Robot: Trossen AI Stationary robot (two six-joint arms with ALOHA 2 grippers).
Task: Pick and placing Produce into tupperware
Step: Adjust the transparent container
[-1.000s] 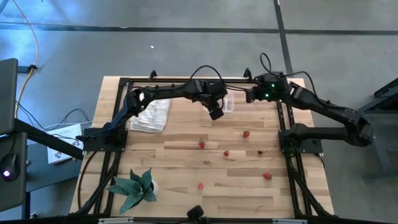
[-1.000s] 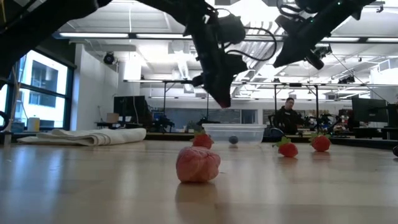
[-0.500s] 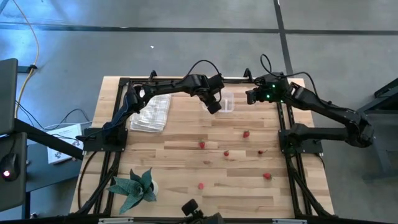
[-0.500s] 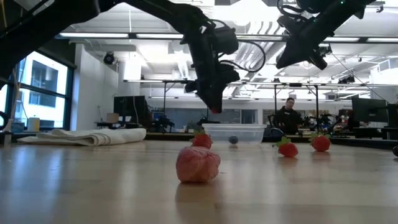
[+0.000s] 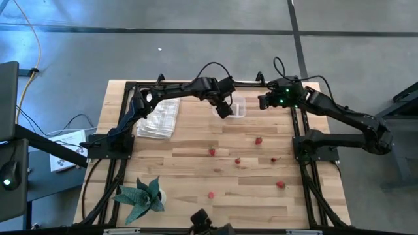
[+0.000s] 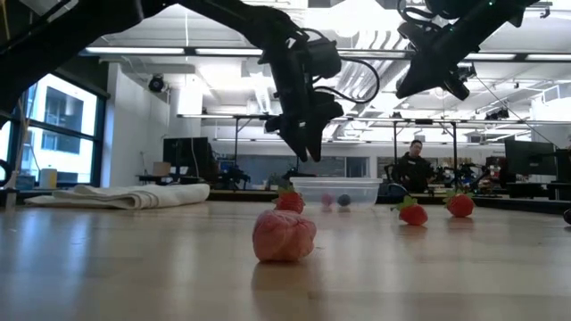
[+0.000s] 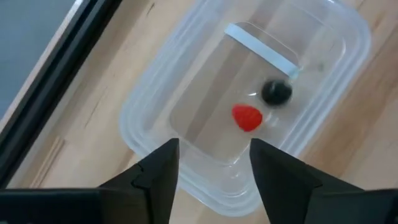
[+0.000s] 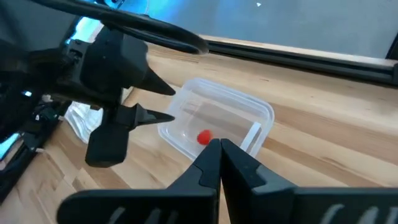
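The clear tupperware (image 5: 238, 108) stands by the table's far edge, flat on its base. In it lie one red piece (image 7: 247, 117) and a small dark ball (image 7: 276, 92). My left gripper (image 5: 225, 109) hovers just above the container's left end, open and empty, fingers pointing down (image 7: 214, 146). My right gripper (image 5: 262, 102) waits shut and empty in the air at the container's right (image 8: 219, 152). Several red pieces lie loose on the wood nearer me, such as one (image 5: 258, 140), another (image 5: 211, 151) and the closest (image 6: 284, 235).
A white folded cloth (image 5: 159, 119) lies left of the container. A green leafy plant (image 5: 142, 194) sits at the near left corner. Black frame rails (image 5: 298, 124) run along the table's sides. A person (image 6: 413, 165) stands in the room beyond.
My left gripper has shifted only slightly in the air by the container's left end, at about the same height. It has let go of a red piece, which now lies in the container beside the dark ball.
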